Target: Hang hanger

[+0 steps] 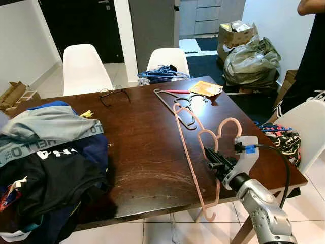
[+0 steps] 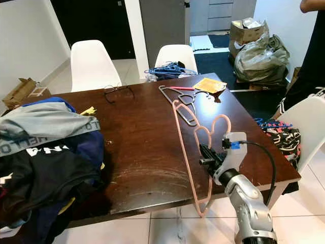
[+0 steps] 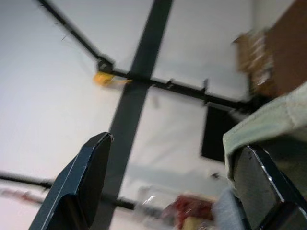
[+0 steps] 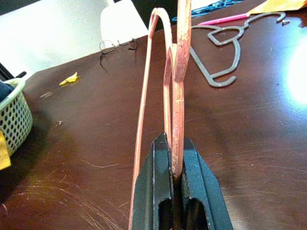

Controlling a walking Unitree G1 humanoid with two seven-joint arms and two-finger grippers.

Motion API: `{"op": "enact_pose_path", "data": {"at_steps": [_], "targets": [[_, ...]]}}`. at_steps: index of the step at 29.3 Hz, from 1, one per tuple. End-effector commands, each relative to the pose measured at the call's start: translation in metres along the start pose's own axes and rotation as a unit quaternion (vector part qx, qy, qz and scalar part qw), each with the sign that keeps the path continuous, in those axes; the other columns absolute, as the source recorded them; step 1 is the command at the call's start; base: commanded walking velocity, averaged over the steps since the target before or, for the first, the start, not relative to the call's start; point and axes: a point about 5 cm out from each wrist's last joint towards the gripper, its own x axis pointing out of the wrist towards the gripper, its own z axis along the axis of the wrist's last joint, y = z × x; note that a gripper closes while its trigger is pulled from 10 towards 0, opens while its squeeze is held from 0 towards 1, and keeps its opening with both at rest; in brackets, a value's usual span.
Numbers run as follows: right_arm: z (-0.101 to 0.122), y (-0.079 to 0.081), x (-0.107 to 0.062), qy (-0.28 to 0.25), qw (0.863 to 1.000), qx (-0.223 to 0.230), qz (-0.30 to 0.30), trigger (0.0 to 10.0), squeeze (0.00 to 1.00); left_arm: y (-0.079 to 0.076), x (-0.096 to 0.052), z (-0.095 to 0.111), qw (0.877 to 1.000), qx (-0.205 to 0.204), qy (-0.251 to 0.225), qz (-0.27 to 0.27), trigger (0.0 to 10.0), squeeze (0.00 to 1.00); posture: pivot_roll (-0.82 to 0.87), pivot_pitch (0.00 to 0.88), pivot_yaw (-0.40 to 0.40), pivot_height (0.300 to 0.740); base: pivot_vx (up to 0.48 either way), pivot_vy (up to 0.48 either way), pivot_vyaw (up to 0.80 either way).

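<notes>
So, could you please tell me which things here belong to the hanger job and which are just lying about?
Belongs to the job:
- pink hanger, lifted over the table
- right gripper, shut on it

Just lying about:
- grey hanger
- glasses
- pile of clothes
- orange packet
- blue hangers on a white chair

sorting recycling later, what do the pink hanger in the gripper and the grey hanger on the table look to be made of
Pink hanger, clamped in the right gripper: probably plastic, a thin moulded strip with a dull, scuffed, mottled surface in the right wrist view.
Grey hanger, lying on the dark wooden table: seemingly plastic too, with a ribbed arm and matte finish; coated metal cannot be ruled out.
</notes>
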Motion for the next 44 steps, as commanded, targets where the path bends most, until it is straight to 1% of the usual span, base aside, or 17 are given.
{"op": "enact_pose_path", "data": {"at_steps": [1, 6, 8, 9, 11, 14, 16, 17, 19, 21, 22, 24, 28, 30, 32, 36, 44], "targets": [[-0.007, 0.000, 0.001, 0.014, 1.000, 0.005, -0.005, 10.0, 0.00, 0.009, 0.002, -0.004, 1.000, 0.019, 0.003, 0.024, 10.0, 0.00, 0.03, 0.000, 0.056, 0.731, 0.000, 0.000, 0.00], [-0.007, -0.001, 0.001, 0.015, 1.000, 0.004, -0.005, 10.0, 0.00, 0.006, 0.001, 0.001, 1.000, 0.002, -0.008, 0.029, 10.0, 0.00, 0.03, 0.000, 0.056, 0.731, 0.000, 0.000, 0.00], [-0.007, -0.002, 0.001, 0.017, 1.000, 0.003, -0.005, 10.0, 0.00, -0.030, -0.010, 0.018, 0.997, -0.053, -0.029, -0.045, 10.0, 0.00, 0.03, 0.000, 0.054, 0.731, 0.000, 0.000, 0.00], [-0.007, -0.002, 0.001, 0.017, 1.000, 0.003, -0.005, 10.0, 0.00, -0.030, -0.010, 0.018, 0.997, -0.053, -0.029, -0.045, 10.0, 0.00, 0.03, 0.000, 0.054, 0.731, 0.000, 0.000, 0.00], [-0.007, -0.002, 0.001, 0.019, 1.000, 0.001, -0.004, 10.0, 0.00, -0.060, -0.024, 0.035, 0.988, -0.088, -0.055, -0.118, 10.0, 0.00, 0.03, 0.000, 0.049, 0.731, 0.000, 0.000, 0.00], [-0.008, -0.002, 0.001, 0.019, 1.000, 0.001, -0.004, 10.0, 0.00, -0.070, -0.031, 0.041, 0.983, -0.095, -0.064, -0.144, 10.0, 0.00, 0.03, 0.000, 0.052, 0.731, 0.000, 0.000, 0.00], [-0.008, -0.002, 0.001, 0.022, 1.000, 0.001, -0.002, 10.0, 0.00, -0.097, -0.060, 0.053, 0.970, -0.111, -0.078, -0.202, 10.0, 0.00, 0.03, 0.000, 0.055, 0.731, 0.000, 0.000, 0.00], [-0.008, -0.002, 0.001, 0.022, 1.000, 0.001, -0.002, 10.0, 0.00, -0.097, -0.060, 0.053, 0.970, -0.111, -0.078, -0.202, 10.0, 0.00, 0.03, 0.000, 0.055, 0.731, 0.000, 0.000, 0.00], [-0.009, -0.002, 0.001, 0.025, 1.000, 0.000, -0.001, 10.0, 0.00, -0.106, -0.083, 0.057, 0.965, -0.129, -0.069, -0.218, 10.0, 0.00, 0.05, 0.000, 0.055, 0.731, 0.000, 0.000, 0.00], [-0.010, -0.002, 0.001, 0.028, 1.000, 0.001, 0.001, 10.0, 0.00, -0.097, -0.090, 0.048, 0.971, -0.136, -0.038, -0.193, 10.0, 0.00, 0.06, 0.000, 0.047, 0.731, 0.000, 0.000, 0.00], [-0.011, -0.002, 0.002, 0.033, 0.999, 0.004, 0.004, 10.0, 0.00, -0.080, -0.087, 0.035, 0.981, -0.122, -0.010, -0.151, 10.0, 0.00, 0.08, 0.000, 0.036, 0.731, 0.000, 0.000, 0.00], [-0.011, -0.002, 0.002, 0.033, 0.999, 0.004, 0.004, 10.0, 0.00, -0.080, -0.087, 0.035, 0.981, -0.122, -0.010, -0.151, 10.0, 0.00, 0.08, 0.000, 0.036, 0.731, 0.000, 0.000, 0.00], [-0.014, 0.000, 0.004, 0.042, 0.999, 0.006, 0.015, 10.0, 0.00, -0.048, -0.080, 0.027, 0.993, -0.094, -0.003, -0.074, 10.0, 0.00, 0.10, 0.000, 0.010, 0.731, 0.000, 0.000, 0.00], [-0.014, 0.000, 0.004, 0.042, 0.999, 0.006, 0.015, 10.0, 0.00, -0.048, -0.080, 0.027, 0.993, -0.094, -0.003, -0.074, 10.0, 0.00, 0.10, 0.000, 0.010, 0.731, 0.000, 0.000, 0.00], [-0.016, 0.002, 0.007, 0.050, 0.998, 0.008, 0.027, 10.0, 0.00, -0.019, -0.076, 0.028, 0.997, -0.082, -0.008, -0.005, 10.0, 0.00, 0.12, 0.000, -0.009, 0.731, 0.000, 0.000, 0.00], [-0.017, 0.004, 0.008, 0.057, 0.998, 0.011, 0.037, 10.0, 0.00, 0.002, -0.079, 0.030, 0.996, -0.083, -0.006, 0.043, 10.0, 0.00, 0.13, 0.000, -0.028, 0.731, 0.000, 0.000, 0.00], [-0.019, 0.005, 0.009, 0.065, 0.997, 0.014, 0.045, 10.0, 0.00, -0.003, -0.096, 0.037, 0.994, -0.104, -0.005, 0.033, 10.0, 0.00, 0.15, 0.000, -0.041, 0.731, 0.000, 0.000, 0.00]]}}
